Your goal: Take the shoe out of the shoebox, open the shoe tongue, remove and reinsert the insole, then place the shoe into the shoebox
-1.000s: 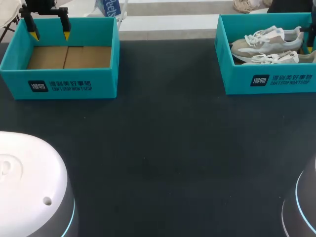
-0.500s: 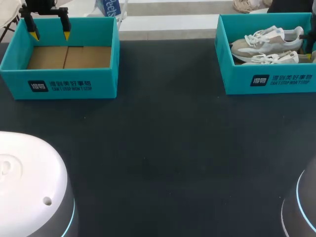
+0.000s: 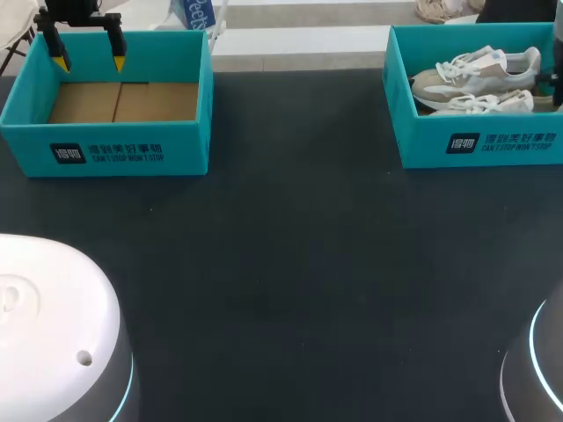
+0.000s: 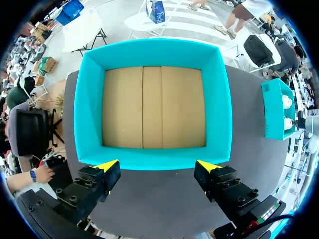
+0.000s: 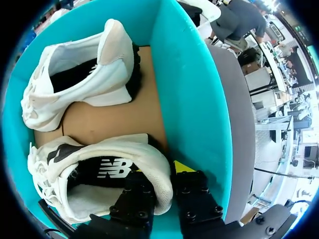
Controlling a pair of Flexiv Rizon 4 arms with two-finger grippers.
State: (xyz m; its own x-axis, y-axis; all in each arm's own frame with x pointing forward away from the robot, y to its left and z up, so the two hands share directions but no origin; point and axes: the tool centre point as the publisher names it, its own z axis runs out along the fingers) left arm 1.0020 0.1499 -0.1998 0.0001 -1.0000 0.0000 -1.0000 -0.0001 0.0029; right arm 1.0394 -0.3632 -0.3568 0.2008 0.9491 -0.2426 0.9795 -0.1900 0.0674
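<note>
In the head view, the left claw [image 3: 88,63] hangs at the upper left of the frame, over the far wall of an empty shoebox [image 3: 106,149]. Its yellow tips are spread wide and hold nothing. We judge it is parked there out of the way until the tongue and insole need a second claw. At the upper right, a second shoebox [image 3: 479,145] stands on the dark bench [image 3: 290,264], well apart from the first. In it a far shoe [image 3: 479,75] and a near shoe [image 3: 479,104] lie side by side, heels toward the right edge. Only a sliver of the right arm shows there, by the heels.

From the left wrist, the left claw [image 4: 157,167] is fully open, its fingers apart by much less than the width of the empty shoebox [image 4: 89,99] ahead of it. They touch nothing, and the cardboard floor is bare.

From the right wrist, the right claw [image 5: 159,169] is down inside the shoebox [image 5: 194,99] at the heel of the near shoe [image 5: 99,169]. One finger sits inside the collar. The other sits outside, between the heel and the box wall. They stand close together with the padded heel pinched between them, so we take it as gripping the shoe. The heel is the stiffest part to lift by. The far shoe [image 5: 84,69] lies untouched ahead. Both shoes are in the box, so nothing has been taken out yet.
</note>
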